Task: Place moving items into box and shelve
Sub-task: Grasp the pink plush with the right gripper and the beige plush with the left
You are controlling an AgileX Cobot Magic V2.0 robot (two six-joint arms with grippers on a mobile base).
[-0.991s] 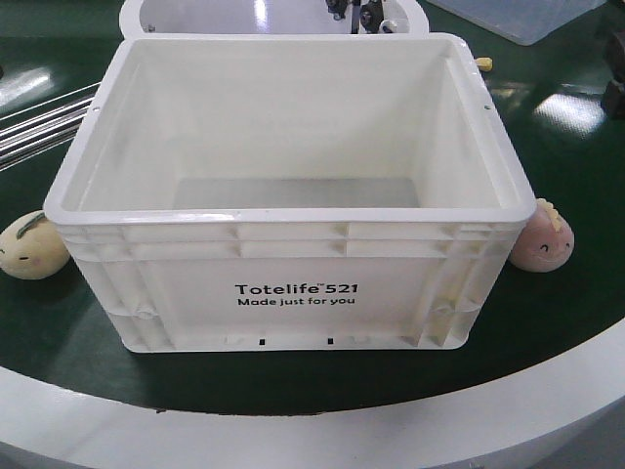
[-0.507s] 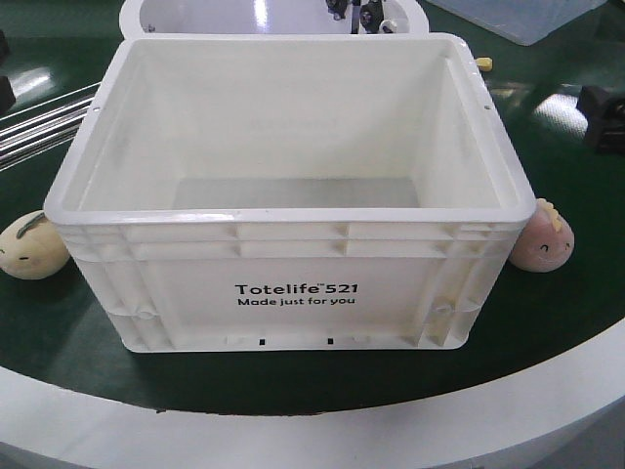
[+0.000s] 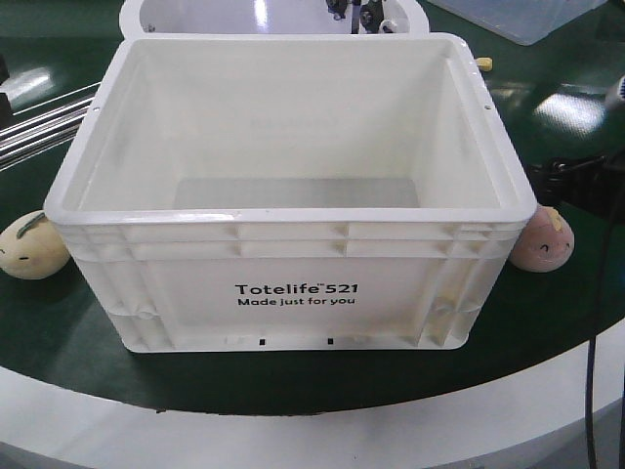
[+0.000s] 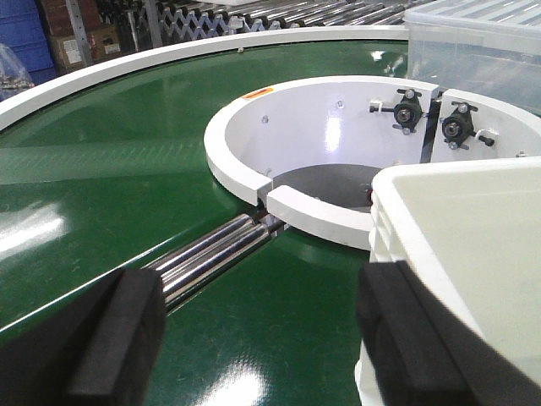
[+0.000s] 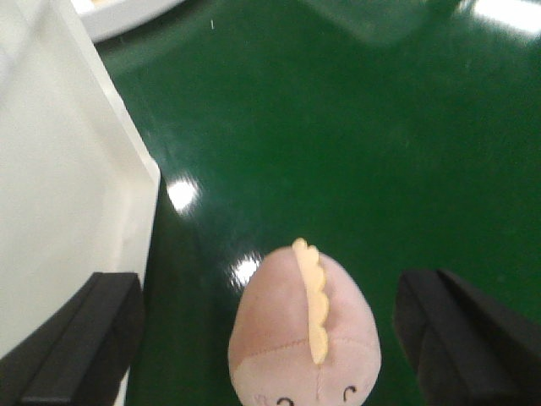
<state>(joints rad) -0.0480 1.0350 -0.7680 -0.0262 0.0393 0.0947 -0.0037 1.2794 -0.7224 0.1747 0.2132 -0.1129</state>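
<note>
The white box (image 3: 293, 283), printed "Totelife 521", stands empty on the green belt. A pink plush toy (image 3: 542, 239) lies against its right front corner, and a yellowish plush toy (image 3: 32, 246) lies at its left front corner. In the right wrist view my right gripper (image 5: 270, 338) is open, with the pink plush toy (image 5: 304, 330) lying between its fingers (image 5: 80, 342) and the box wall (image 5: 59, 169) to the left. My left gripper (image 4: 262, 338) is open over bare belt, beside the box's corner (image 4: 456, 245), holding nothing.
Steel rollers (image 4: 211, 254) cross the belt left of the box. Behind it is a white ring-shaped hub (image 4: 292, 148) with black clamps. A clear plastic bin (image 4: 473, 42) sits at the far right. The belt's white outer rim (image 3: 312, 430) runs along the front.
My right arm has come in from the right edge and dropped over the pink plush toy, and its cable now hangs at the right. The left gripper has slipped almost out of the front view.
</note>
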